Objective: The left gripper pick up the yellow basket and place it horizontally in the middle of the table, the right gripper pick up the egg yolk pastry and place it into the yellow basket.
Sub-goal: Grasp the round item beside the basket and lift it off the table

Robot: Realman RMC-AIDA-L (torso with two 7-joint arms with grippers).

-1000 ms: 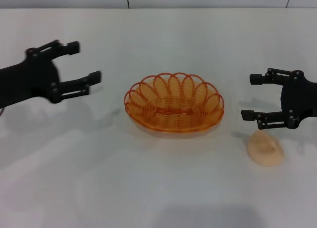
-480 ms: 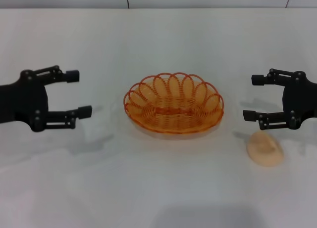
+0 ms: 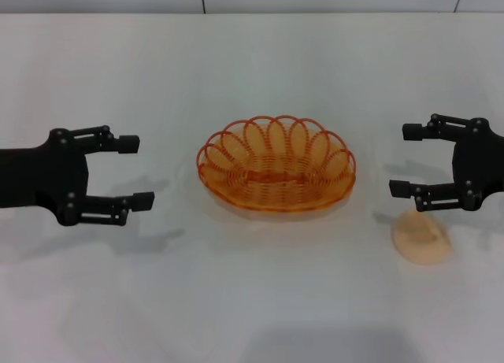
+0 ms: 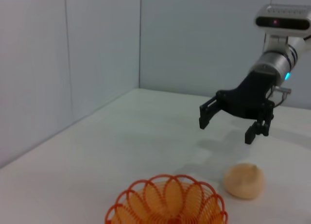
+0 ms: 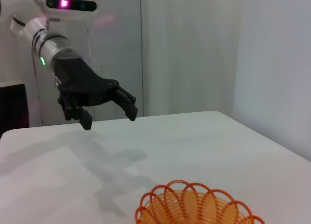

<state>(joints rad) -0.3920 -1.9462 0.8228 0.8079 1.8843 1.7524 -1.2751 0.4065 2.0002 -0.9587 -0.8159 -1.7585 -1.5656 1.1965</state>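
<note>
Jaws of left gripper (image 3: 134, 171) released, empty, well off yellow basket (image 3: 276, 164), which sits mid-table (image 3: 252, 300). Right gripper (image 3: 409, 160) jaws released too, egg yolk pastry (image 3: 422, 236) just below, outside them. Risk: smooth dome slips sideways if pinch lands off-centre; wire rim may snag fingertip, drag basket.

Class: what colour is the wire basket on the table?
The oval wire basket is orange-yellow, clearest in the head view.

Bare table (image 3: 260, 292) was seen on both sides of the yellow basket (image 3: 276, 164). The egg yolk pastry (image 3: 421, 238) was uncovered from above, the right gripper (image 3: 408, 160) just beside it.
</note>
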